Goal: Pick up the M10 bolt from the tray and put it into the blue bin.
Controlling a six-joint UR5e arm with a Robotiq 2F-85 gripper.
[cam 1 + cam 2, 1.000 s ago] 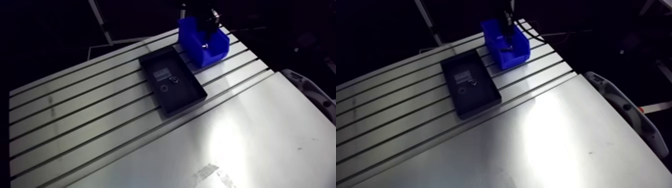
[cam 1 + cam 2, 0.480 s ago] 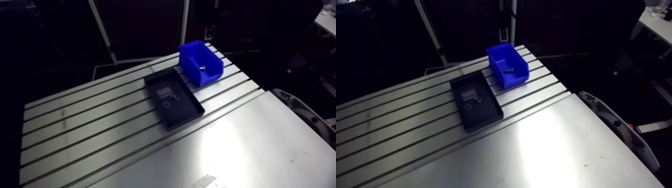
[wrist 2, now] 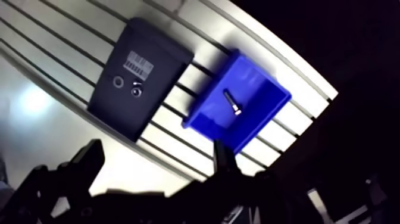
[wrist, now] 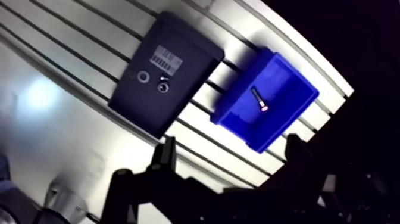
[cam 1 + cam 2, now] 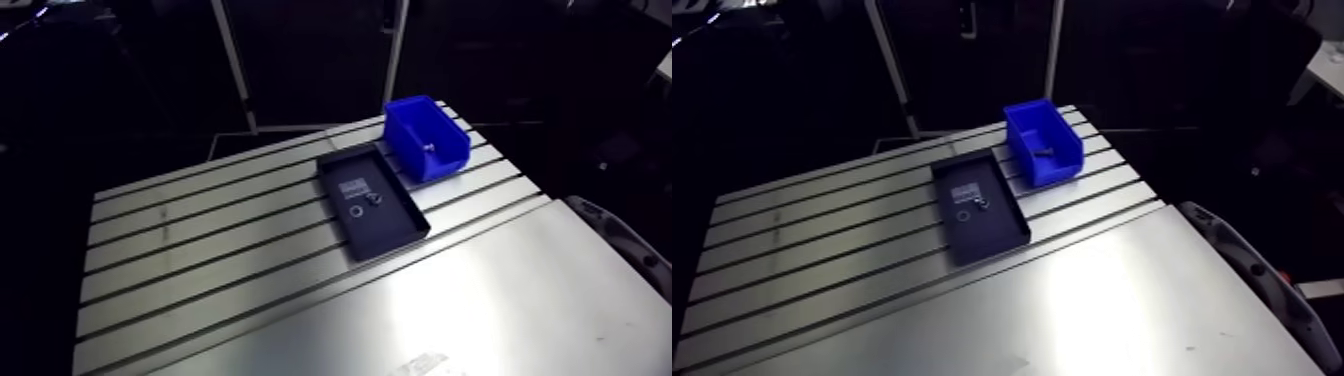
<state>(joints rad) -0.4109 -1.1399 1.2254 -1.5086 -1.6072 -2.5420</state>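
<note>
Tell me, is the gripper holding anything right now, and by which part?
Nothing is held. The gripper is open, with nothing between its fingers; the bolt lies in the blue bin.

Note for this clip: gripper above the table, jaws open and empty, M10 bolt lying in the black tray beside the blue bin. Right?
Wrong on one point: the M10 bolt lies inside the blue bin, not in the black tray, as the wrist view shows. The gripper is above the table, jaws open and empty.
</note>
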